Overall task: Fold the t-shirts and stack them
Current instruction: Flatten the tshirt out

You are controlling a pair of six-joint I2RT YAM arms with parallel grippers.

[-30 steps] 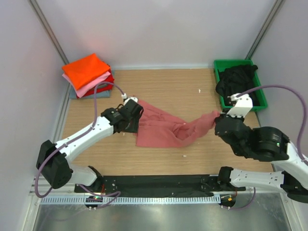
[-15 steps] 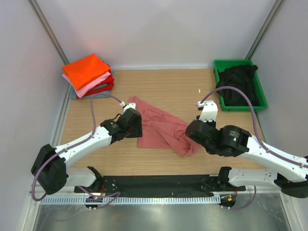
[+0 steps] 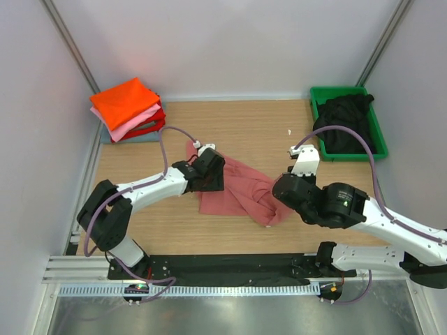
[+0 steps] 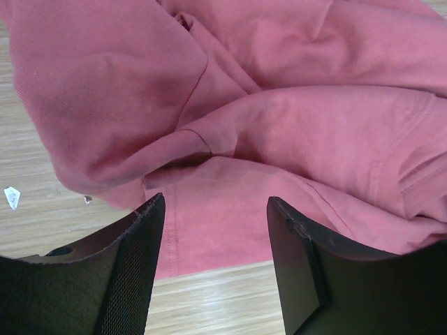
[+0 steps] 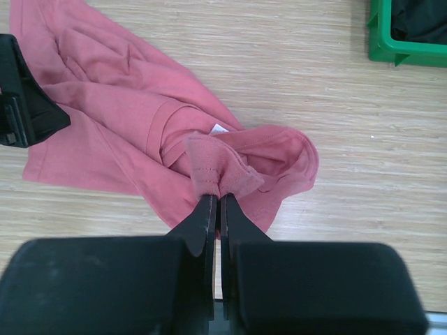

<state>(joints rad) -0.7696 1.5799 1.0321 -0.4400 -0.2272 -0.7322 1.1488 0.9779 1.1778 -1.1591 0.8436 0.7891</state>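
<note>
A faded salmon-red t-shirt [image 3: 241, 190] lies crumpled on the wooden table's middle; it fills the left wrist view [image 4: 279, 112] and shows in the right wrist view [image 5: 126, 118]. My left gripper [image 3: 211, 174] is open and empty, its fingers [image 4: 133, 265] hovering over the shirt's left hem. My right gripper [image 5: 218, 199] is shut on a bunched fold of the salmon-red shirt and holds it above the heap. A black t-shirt [image 3: 343, 118] lies in the green bin. Folded orange, pink, red and grey-blue shirts [image 3: 127, 106] are stacked at the far left.
The green plastic bin [image 3: 377, 143] stands at the far right corner; its corner shows in the right wrist view [image 5: 398, 52]. Grey walls close the table on three sides. A small white scrap [image 3: 289, 131] lies on the wood.
My right gripper has carried the shirt's end from the right leftward over the middle, bunching the shirt. My left gripper has moved right and farther along the shirt's left edge.
</note>
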